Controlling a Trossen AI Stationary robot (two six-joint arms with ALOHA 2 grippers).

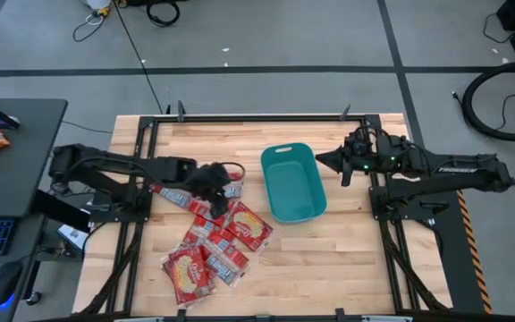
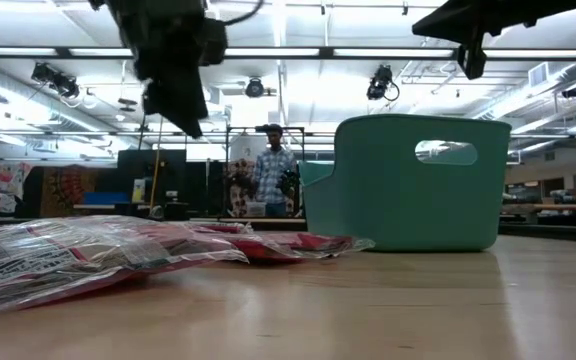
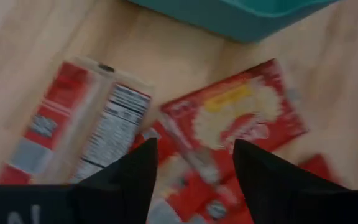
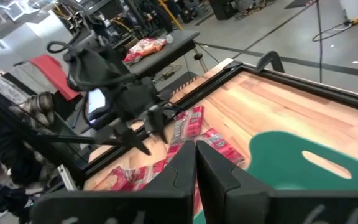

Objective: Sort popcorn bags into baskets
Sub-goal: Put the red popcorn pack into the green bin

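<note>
Over the wooden tabletop [image 1: 347, 259], seen from above, the left tool [image 1: 215, 190] hovers above the heap of flat red popcorn bags [image 1: 217, 246], well apart from the empty teal-green oblong plastic basket [image 1: 293, 182]. The right tool [image 1: 325, 162] waits clenched beside the basket's far side.

From table height, the left tool [image 2: 183, 105] hangs clear of the bags [image 2: 118, 250].

The left wrist view shows its fingers [image 3: 129, 180] spread, grasping nothing, over overlapping bags [image 3: 235, 121].

The risk, I judge: closing here could pinch two slippery packets together, or catch only an edge so the bag slips before reaching the basket.
</note>
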